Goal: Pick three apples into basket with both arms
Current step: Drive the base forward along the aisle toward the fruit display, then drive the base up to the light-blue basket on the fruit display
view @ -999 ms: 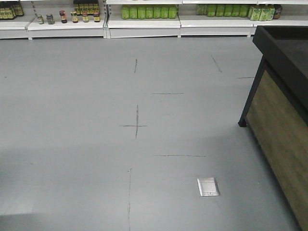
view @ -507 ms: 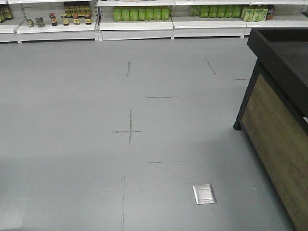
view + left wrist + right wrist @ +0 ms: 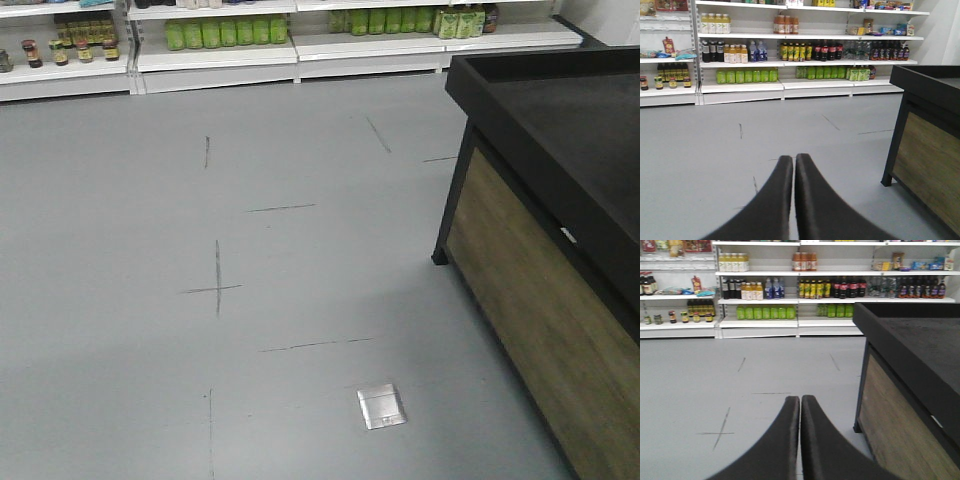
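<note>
No apples and no basket show in any view. My left gripper [image 3: 794, 158] fills the bottom of the left wrist view, its two black fingers pressed together with nothing between them, pointing over the grey floor. In the right wrist view my right gripper [image 3: 800, 399] is likewise shut and empty, aimed at the floor just left of the black display stand [image 3: 910, 370]. Neither arm appears in the front view.
A black-topped display stand with wood-panelled sides [image 3: 540, 260] fills the right of the front view. Shop shelves of bottles and jars [image 3: 220, 35] line the far wall. The grey floor [image 3: 220, 290] carries dark pen marks and a metal floor plate [image 3: 381, 406].
The front view has swung to the right: the display stand now takes up more of the frame, and the shelves, floor marks and metal plate have slid left.
</note>
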Robot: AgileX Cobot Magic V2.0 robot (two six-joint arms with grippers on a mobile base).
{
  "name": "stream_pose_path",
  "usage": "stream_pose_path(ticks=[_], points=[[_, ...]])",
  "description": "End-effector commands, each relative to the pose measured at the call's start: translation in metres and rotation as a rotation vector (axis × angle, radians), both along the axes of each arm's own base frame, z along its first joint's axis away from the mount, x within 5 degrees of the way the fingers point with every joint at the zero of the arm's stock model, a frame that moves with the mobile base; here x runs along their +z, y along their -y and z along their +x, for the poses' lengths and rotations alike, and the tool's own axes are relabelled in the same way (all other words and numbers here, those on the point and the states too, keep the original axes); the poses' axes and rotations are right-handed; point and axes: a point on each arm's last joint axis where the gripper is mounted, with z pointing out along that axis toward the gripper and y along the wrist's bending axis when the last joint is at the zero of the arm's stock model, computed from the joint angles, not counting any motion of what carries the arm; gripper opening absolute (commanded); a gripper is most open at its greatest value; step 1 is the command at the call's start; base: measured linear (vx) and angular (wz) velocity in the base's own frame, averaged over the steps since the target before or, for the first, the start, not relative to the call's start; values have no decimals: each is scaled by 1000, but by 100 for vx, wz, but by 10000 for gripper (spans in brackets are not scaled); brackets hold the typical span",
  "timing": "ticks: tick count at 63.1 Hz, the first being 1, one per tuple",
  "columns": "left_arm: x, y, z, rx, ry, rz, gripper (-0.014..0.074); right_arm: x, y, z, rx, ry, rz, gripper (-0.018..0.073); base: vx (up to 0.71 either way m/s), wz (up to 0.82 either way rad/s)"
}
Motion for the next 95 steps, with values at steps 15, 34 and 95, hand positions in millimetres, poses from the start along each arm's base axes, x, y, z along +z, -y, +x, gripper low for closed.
stream_pose_path(ticks=[15, 34, 95], points=[[6, 1, -1, -9, 85, -22, -6, 3, 0, 0, 0, 75, -11, -8, 7, -27], [6, 1, -1, -9, 85, -22, -6, 3, 0, 0, 0, 75, -11, -8, 7, -27], [6, 1, -1, -9, 85, -22, -6, 3, 0, 0, 0, 75, -11, -8, 9, -35]])
